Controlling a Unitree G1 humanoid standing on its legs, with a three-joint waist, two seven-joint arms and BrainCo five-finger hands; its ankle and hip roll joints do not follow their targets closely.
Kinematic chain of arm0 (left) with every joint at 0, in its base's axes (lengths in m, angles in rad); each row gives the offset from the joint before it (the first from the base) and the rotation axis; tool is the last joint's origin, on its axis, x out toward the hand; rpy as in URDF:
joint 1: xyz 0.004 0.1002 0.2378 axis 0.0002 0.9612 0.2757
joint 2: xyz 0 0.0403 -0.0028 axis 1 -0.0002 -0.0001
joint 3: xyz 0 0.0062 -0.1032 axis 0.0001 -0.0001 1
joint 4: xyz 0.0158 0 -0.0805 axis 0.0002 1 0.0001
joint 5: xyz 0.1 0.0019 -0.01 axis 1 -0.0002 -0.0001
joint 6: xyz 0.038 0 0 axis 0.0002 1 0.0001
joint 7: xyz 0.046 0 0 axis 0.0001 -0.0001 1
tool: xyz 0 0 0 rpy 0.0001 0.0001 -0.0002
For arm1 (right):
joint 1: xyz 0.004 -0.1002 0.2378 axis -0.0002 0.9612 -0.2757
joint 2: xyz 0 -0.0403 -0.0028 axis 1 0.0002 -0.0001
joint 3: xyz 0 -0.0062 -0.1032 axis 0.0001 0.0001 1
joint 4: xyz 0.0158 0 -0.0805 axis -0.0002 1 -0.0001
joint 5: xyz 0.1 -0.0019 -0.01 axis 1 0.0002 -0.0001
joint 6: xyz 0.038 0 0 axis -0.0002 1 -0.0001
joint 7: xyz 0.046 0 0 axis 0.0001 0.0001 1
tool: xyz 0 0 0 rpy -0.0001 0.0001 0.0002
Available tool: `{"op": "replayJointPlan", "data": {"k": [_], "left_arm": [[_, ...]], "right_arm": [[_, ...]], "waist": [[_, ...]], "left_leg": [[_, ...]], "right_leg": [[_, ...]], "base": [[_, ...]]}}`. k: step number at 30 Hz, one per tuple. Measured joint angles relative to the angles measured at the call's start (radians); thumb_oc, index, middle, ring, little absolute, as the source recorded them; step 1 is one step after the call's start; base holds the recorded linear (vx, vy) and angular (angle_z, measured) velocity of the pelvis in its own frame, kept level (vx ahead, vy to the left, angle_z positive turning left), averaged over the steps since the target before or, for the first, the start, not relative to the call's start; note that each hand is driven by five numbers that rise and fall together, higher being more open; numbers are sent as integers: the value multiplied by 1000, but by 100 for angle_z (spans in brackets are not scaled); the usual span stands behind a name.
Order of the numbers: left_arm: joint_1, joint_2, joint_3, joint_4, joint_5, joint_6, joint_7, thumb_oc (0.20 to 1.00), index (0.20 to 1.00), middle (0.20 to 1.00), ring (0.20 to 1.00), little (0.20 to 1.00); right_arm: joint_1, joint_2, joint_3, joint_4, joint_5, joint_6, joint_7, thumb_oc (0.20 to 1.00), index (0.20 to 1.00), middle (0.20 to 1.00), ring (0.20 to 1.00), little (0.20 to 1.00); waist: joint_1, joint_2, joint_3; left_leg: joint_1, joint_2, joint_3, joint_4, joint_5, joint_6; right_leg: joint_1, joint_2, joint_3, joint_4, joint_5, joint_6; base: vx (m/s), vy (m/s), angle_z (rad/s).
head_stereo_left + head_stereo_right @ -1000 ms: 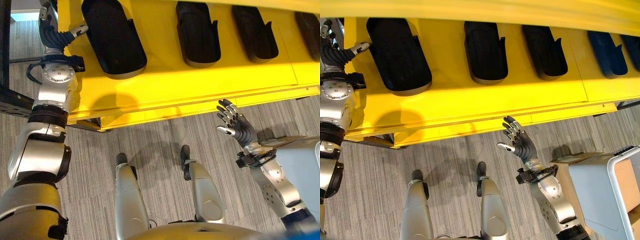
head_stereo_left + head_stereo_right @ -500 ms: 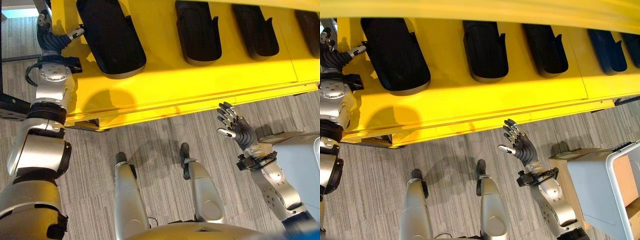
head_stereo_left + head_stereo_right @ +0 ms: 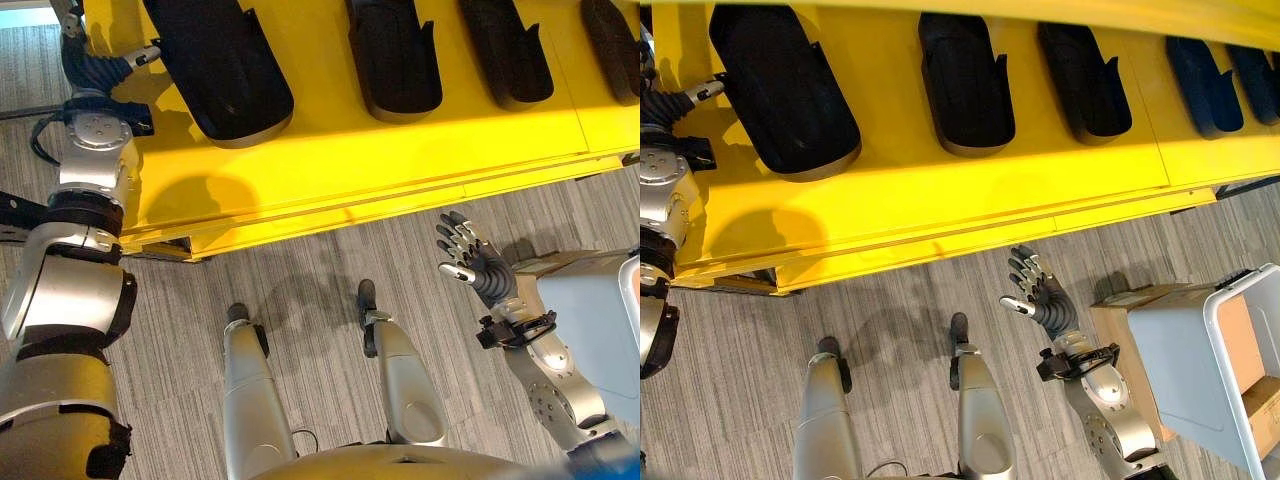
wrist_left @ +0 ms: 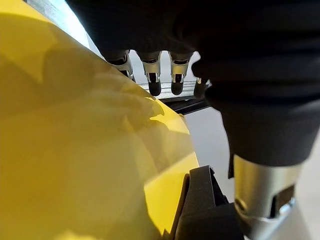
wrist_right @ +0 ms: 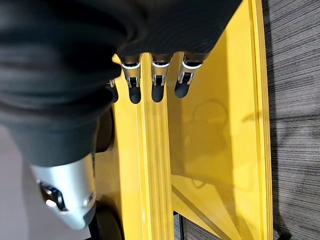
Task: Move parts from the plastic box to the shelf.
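Observation:
Several black moulded parts lie in a row on the yellow shelf. The largest part is at the shelf's left end. My left hand is beside that part at the shelf's left edge, open, with its straight fingers just past that edge, only the thumb over the yellow surface and nothing in them. My right hand is raised over the floor just in front of the shelf's front edge, open and empty, fingers spread. The plastic box stands at the right, beside my right arm.
More dark parts fill the shelf towards the right. A cardboard carton shows inside the plastic box. Grey striped floor lies between the shelf's front edge and me.
The whole picture has shifted, so the camera moved. My right hand has drawn back slightly from the shelf's front edge. The left hand stays beside the large part.

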Motion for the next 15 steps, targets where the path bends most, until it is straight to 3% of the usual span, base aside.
{"op": "replayJointPlan", "data": {"k": [15], "left_arm": [[-15, 1, -4, 30, 1, 12, 31, 1000, 1000, 1000, 1000, 1000]], "right_arm": [[56, 1, -20, -1, 0, 0, 15, 1000, 1000, 1000, 1000, 1000]], "waist": [[-12, -1, -28]], "left_leg": [[-28, -1, 36, 46, -26, 24]], "right_leg": [[-26, -4, 43, -21, 23, 5]], "base": [[16, 27, -6]]}}
